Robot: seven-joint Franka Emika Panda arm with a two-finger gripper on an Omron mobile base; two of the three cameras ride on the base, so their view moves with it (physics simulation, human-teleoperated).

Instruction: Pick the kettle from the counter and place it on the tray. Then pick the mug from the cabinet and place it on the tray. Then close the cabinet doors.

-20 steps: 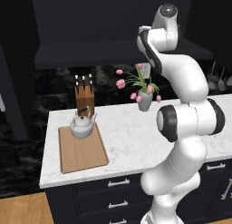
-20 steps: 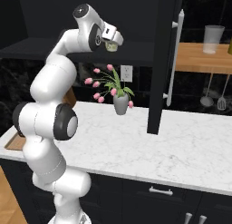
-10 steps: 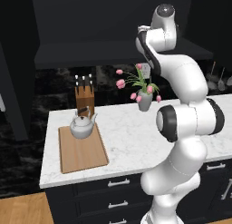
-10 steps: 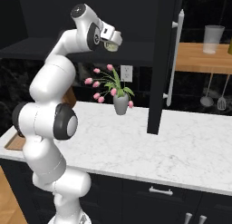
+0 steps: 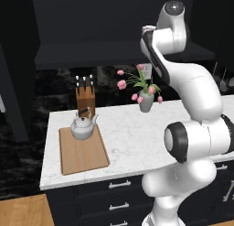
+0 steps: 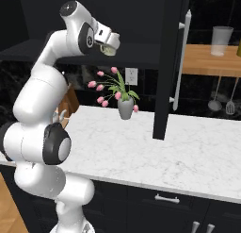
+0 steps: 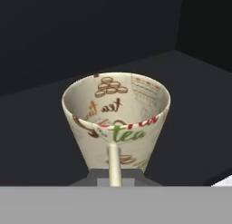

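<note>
Tool (image 6: 109, 47): clamped on the mug (image 7: 116, 119), raised high at the cabinet (image 5: 114, 19) front, above the flower vase (image 6: 125, 107).
Mug: cream, printed "tea"; handle at 6 o'clock in hand view.
Kettle (image 5: 83, 127): upright on the tray (image 5: 82, 152), at its 12 o'clock end.
Tray: flat on the desk (image 5: 137, 133), left side.
Cabinet door (image 6: 170, 62): standing open.

Silver kettle (image 5: 83, 127) sits upright on the wooden tray (image 5: 82, 152); cream patterned mug (image 7: 116, 119) is held in the gripper, raised near the dark cabinet front.
</note>
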